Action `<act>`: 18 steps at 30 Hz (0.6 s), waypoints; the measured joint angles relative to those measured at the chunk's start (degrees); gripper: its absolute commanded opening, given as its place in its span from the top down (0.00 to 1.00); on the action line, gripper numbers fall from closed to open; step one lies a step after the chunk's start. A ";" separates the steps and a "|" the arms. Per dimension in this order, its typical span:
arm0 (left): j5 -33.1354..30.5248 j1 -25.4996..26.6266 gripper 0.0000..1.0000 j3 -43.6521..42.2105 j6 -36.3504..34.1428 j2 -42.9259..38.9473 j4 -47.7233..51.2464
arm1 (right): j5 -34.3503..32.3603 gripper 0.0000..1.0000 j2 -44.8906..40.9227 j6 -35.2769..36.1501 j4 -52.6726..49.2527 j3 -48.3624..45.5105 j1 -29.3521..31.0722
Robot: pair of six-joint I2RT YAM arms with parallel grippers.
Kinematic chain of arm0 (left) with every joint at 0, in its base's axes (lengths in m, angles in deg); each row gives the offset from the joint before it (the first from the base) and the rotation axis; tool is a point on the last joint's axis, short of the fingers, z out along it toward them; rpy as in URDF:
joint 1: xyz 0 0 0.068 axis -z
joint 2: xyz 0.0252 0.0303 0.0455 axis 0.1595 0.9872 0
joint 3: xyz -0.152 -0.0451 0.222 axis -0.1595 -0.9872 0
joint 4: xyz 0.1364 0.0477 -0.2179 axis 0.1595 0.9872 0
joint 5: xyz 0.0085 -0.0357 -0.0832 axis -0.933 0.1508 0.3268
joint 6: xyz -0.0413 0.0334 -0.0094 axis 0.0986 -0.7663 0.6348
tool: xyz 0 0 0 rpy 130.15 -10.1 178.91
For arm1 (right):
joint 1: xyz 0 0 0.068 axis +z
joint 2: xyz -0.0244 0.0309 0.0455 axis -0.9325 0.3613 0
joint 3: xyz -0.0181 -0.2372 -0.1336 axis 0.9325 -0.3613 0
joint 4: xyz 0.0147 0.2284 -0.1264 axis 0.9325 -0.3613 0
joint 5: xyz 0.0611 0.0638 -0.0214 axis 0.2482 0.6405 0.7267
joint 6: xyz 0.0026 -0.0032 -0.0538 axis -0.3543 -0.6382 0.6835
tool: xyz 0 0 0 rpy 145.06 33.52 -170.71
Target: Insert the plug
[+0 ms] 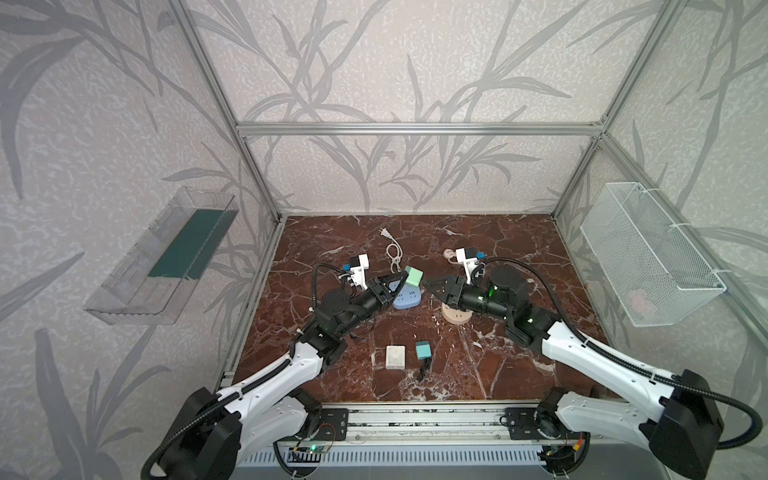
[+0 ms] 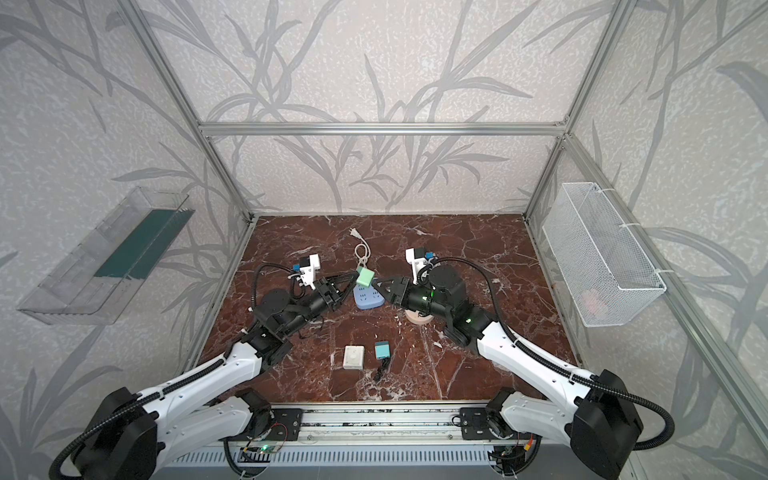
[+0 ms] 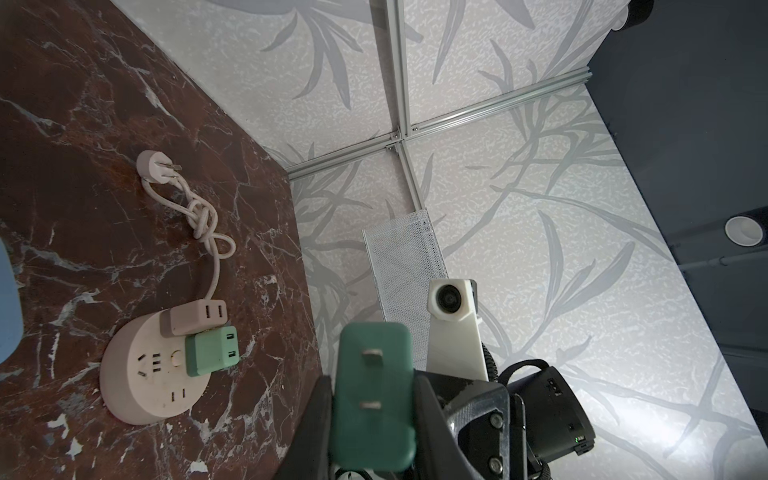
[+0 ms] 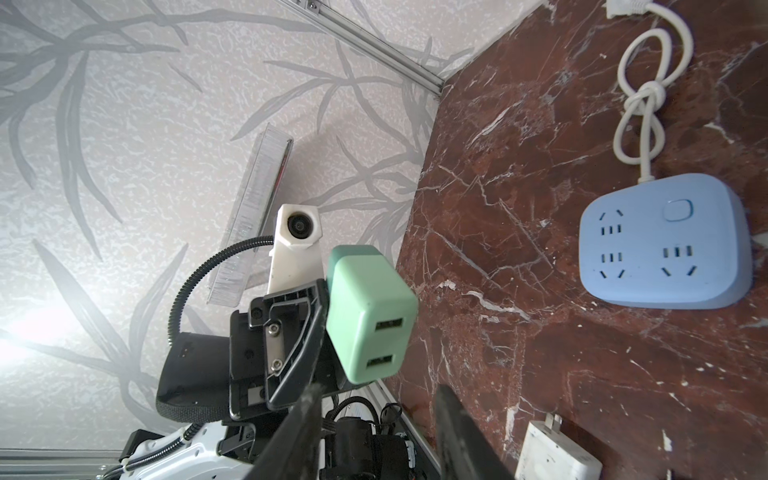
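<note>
A bench (image 1: 478,374) of dark red marble sits inside a walled booth, with two robot arms reaching in from the near edge. The left gripper (image 1: 399,279) has its jaws closed tight on a pale green plug (image 1: 414,276), a small cube held off the bench. In both top views the cube overlaps the far edge of a blue power strip (image 1: 407,300) that lies flat on the bench. In the left wrist view the plug's two metal prongs (image 3: 371,380) point back towards that arm.

The right gripper (image 1: 430,286) points at the plug from the other side, tips just beside it. Its jaws stand partly apart with nothing between them.

The right arm lies over a round beige socket (image 1: 457,318) and hides part of it. In the left wrist view that socket carries a pink charger (image 3: 195,318) and a green charger (image 3: 212,351).

A knotted white cord (image 1: 394,257) runs from the blue strip towards the back wall. Nearer the front lie a white adapter (image 1: 395,357) and a teal adapter (image 1: 423,350), close together. A wire basket (image 1: 648,253) hangs on the right wall and a clear tray (image 1: 158,257) on the left wall.
</note>
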 measured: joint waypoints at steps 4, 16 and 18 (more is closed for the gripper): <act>0.00 0.02 1.00 -0.72 0.26 -0.22 -0.57 | 1.01 0.55 1.42 -1.09 2.36 0.00 -0.13; 0.22 0.92 1.00 -0.92 1.51 0.92 -3.52 | 3.13 0.57 5.44 -4.24 9.27 -0.33 -0.24; 0.31 1.16 1.00 -0.92 1.60 1.53 -4.09 | 3.28 0.57 5.88 -4.68 9.97 -0.52 -0.24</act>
